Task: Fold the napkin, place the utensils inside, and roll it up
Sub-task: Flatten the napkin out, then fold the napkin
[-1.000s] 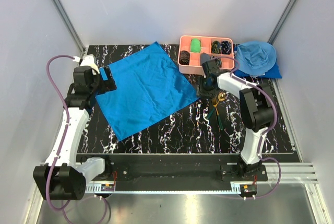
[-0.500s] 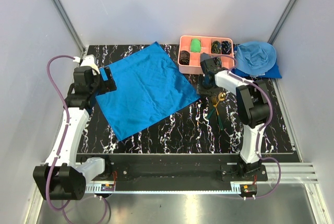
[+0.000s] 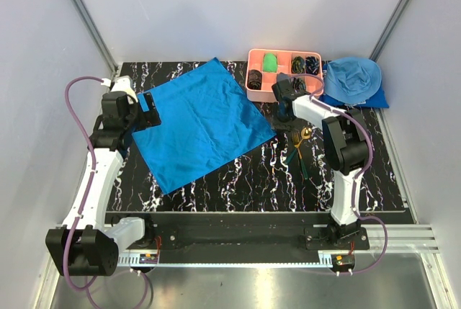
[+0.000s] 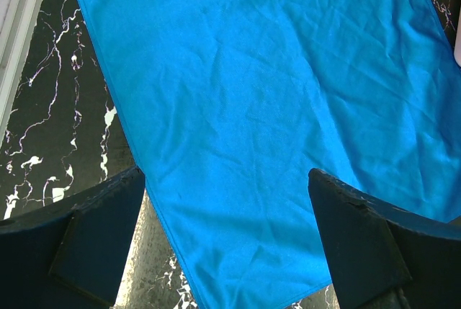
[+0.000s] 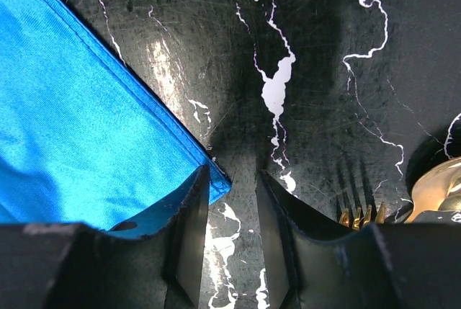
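Left claw (image 3: 148,112) was spread wide over the left corner of the napkin (image 3: 198,125), which lay flat on the surface (image 3: 238,172). Right claw (image 5: 232,173) was narrowly parted at its right corner. Utensils (image 3: 301,143) lay beside it. Pink tray (image 3: 285,52) held a green item (image 3: 270,61) and dark rings (image 3: 255,78) in separate compartments.

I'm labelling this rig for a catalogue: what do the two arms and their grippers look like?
Both the left arm and right arm have white links with bulky black joints. A purple cable loops along each. The left gripper and right gripper carry flat, wedge-shaped black fingers.
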Controlling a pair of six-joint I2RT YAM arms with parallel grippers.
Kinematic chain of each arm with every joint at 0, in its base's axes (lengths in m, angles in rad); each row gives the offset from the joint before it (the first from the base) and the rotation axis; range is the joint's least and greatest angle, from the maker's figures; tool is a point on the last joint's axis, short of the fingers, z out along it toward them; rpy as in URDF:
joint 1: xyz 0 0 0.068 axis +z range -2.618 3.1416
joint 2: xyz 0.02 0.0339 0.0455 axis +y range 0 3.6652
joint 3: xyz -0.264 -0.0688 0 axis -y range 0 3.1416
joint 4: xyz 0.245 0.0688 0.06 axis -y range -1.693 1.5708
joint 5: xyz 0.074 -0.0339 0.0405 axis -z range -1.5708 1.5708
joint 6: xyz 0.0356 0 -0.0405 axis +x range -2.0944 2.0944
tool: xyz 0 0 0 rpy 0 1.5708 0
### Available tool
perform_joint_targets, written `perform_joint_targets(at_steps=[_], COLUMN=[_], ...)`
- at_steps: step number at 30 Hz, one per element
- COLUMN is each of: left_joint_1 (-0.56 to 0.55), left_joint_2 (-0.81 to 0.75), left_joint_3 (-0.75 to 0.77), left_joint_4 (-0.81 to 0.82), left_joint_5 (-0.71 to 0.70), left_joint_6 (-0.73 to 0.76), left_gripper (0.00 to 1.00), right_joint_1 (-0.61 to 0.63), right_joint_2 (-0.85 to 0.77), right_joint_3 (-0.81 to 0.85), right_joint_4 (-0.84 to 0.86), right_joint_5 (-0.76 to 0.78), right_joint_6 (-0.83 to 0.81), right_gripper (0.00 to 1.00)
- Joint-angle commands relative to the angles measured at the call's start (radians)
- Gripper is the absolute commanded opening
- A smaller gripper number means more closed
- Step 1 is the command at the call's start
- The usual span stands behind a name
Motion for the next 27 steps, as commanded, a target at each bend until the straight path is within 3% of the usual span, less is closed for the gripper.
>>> perform_joint_targets(at_steps=[1, 27], left_joint_1=[0.001, 0.001], left_joint_2=[-0.023, -0.023], left_joint_3=[0.030, 0.029], left_joint_4=[0.035, 0.035], left_joint_5=[-0.007, -0.004], left_joint_6=[0.004, 0.002], left_gripper=[0.99, 0.99], right_joint_1=[0.022, 0.048], right_joint_2=[0.041, 0.020], right_joint_3=[0.021, -0.019], right_joint_4=[-0.053, -0.057], right_joint_5=[0.037, -0.043], right_joint_6=[-0.013, 0.033], right_gripper=[0.41, 0.40])
